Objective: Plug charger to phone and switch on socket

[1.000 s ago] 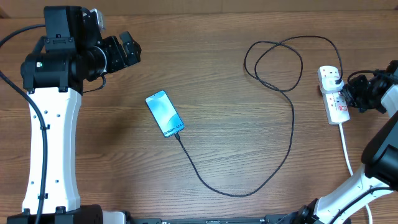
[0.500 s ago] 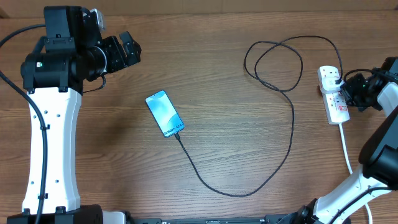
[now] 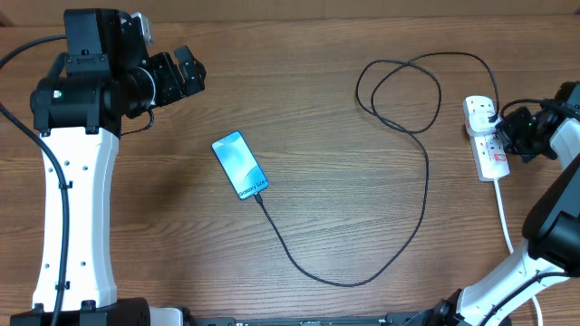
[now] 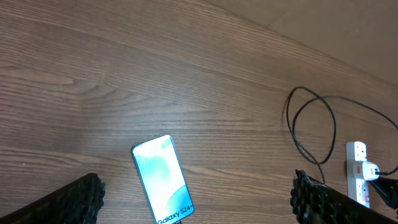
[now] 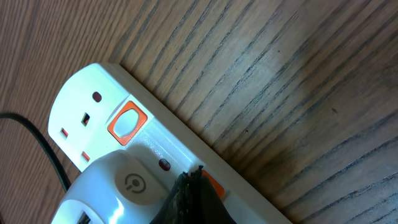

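The phone (image 3: 241, 166) lies mid-table with its cyan screen lit; it also shows in the left wrist view (image 4: 161, 180). The charger, a thin black cable (image 3: 399, 244), runs from the phone's lower end in a big loop to the socket (image 3: 488, 140), a white power strip at the right. A white plug (image 5: 118, 186) sits in the strip (image 5: 93, 106). My right gripper (image 5: 198, 199) is shut, its tips touching an orange switch beside the plug. My left gripper (image 4: 196, 199) is open, high above the phone.
The socket's thick white cord (image 3: 504, 217) runs toward the front right edge. The cable's loops (image 3: 399, 91) lie at the back right. An orange switch (image 5: 126, 122) on the strip's free outlet is in view. Bare wood surrounds the phone.
The right gripper has shifted very slightly at the socket. The left arm, the phone and the cable have not moved.
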Robot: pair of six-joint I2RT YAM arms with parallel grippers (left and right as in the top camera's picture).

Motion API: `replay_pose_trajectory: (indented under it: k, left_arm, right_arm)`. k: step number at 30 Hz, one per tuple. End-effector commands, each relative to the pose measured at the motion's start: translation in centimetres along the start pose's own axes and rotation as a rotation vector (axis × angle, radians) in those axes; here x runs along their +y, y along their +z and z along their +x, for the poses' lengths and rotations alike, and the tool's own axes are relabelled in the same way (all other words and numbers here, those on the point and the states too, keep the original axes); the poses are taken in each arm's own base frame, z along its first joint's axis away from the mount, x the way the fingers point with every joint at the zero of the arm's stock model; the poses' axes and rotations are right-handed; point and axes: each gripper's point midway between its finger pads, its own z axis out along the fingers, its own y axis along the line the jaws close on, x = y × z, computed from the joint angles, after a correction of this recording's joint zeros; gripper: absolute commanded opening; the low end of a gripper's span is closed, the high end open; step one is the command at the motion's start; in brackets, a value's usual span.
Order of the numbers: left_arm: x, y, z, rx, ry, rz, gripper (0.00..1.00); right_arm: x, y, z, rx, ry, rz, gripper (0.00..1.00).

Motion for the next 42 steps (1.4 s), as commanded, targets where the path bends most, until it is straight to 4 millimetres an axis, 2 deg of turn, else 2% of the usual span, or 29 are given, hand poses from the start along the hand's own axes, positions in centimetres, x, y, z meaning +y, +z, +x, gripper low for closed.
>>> replay_pose_trajectory:
  k: [1, 42]
  left_arm:
    - [0.0, 0.2, -0.1, 0.003, 0.007, 0.006, 1.0]
    - [-0.1, 0.2, -0.1, 0.006, -0.012, 0.012, 1.0]
  right_arm:
    - [2.3, 2.6, 6.5, 0.205, -0.026, -0.054, 0.04]
    - [2.4, 2.6, 8.0, 0.256, -0.028, -0.034, 0.04]
